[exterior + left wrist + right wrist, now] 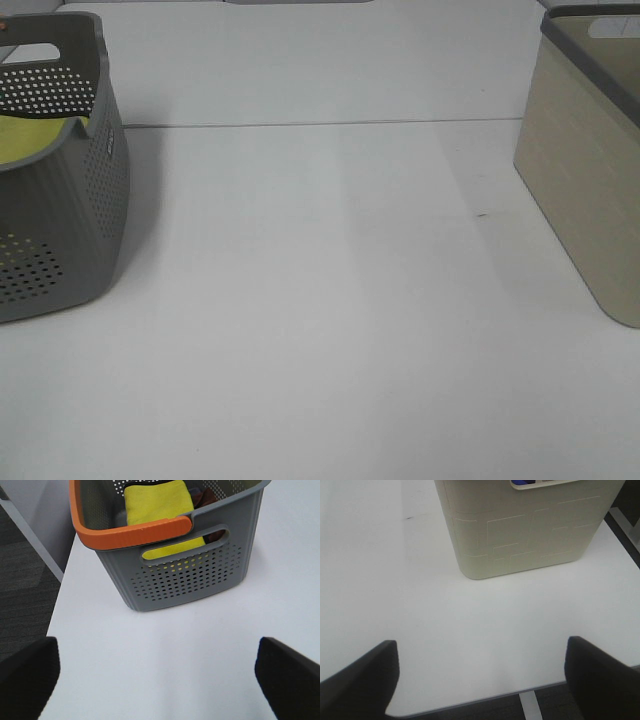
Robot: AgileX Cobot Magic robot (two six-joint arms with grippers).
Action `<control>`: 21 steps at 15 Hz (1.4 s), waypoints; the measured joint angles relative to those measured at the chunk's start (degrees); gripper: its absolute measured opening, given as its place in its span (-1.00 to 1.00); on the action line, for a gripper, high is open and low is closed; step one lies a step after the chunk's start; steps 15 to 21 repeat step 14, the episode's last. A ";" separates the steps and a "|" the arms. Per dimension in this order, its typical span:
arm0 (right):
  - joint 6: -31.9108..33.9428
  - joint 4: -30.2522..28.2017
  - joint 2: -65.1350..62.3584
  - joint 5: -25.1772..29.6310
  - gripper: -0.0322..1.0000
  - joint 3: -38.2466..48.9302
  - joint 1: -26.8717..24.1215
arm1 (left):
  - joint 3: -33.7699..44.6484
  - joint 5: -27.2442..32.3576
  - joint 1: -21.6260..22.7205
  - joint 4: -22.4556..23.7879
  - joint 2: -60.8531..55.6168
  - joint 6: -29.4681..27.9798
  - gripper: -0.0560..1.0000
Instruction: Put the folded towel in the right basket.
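From the high camera, one folded yellow-green cloth towel (35,140) lies inside the grey perforated plastic basket (95,230) at the far left of the white table (320,330); one beige smooth-walled basket with a grey rim (585,190) stands far right, well apart.

The left wrist view shows the towel (157,505) flat and neatly squared under the basket's orange handle (135,532), with the left gripper (157,680) spread wide, holding nothing.

In the right wrist view, the right gripper (480,680) is likewise spread and empty, near the beige basket (520,535).
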 joint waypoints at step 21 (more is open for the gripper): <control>0.00 0.23 0.00 0.40 0.74 0.00 0.00 | 0.00 0.00 0.00 0.00 0.00 0.00 0.98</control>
